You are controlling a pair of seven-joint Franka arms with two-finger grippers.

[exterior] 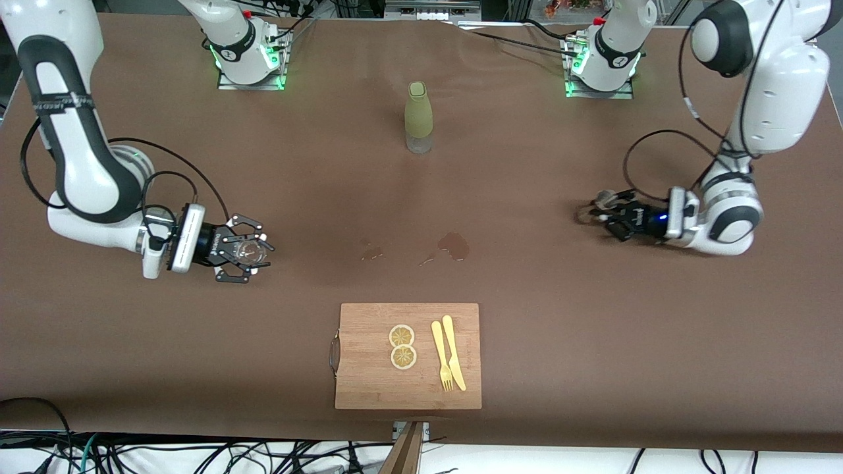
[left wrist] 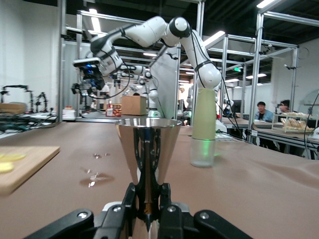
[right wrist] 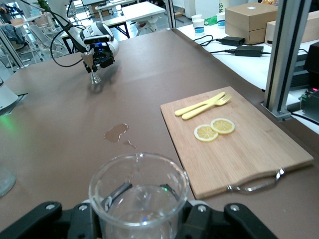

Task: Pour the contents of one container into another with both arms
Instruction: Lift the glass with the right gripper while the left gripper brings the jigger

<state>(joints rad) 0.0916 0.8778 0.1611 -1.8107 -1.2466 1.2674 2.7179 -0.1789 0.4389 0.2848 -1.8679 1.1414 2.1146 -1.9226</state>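
Note:
My right gripper (exterior: 253,249) is shut on the clear glass tumbler (exterior: 247,248) well above the table at the right arm's end. In the right wrist view the tumbler (right wrist: 139,191) fills the space between my right gripper's (right wrist: 139,201) fingers, its mouth upward. My left gripper (exterior: 606,209) is shut on the silver jigger (exterior: 602,199) at the left arm's end. The left wrist view shows the jigger (left wrist: 148,144) upright, with my left gripper (left wrist: 148,199) clamped on its narrow waist. Whether the jigger touches the table I cannot tell.
An olive-green sleeved bottle (exterior: 418,117) stands mid-table near the arms' bases. Wet spill patches (exterior: 453,245) lie in the middle. Closer to the front camera, a wooden cutting board (exterior: 369,368) carries two lemon slices (exterior: 402,345) and a yellow fork and knife (exterior: 448,361).

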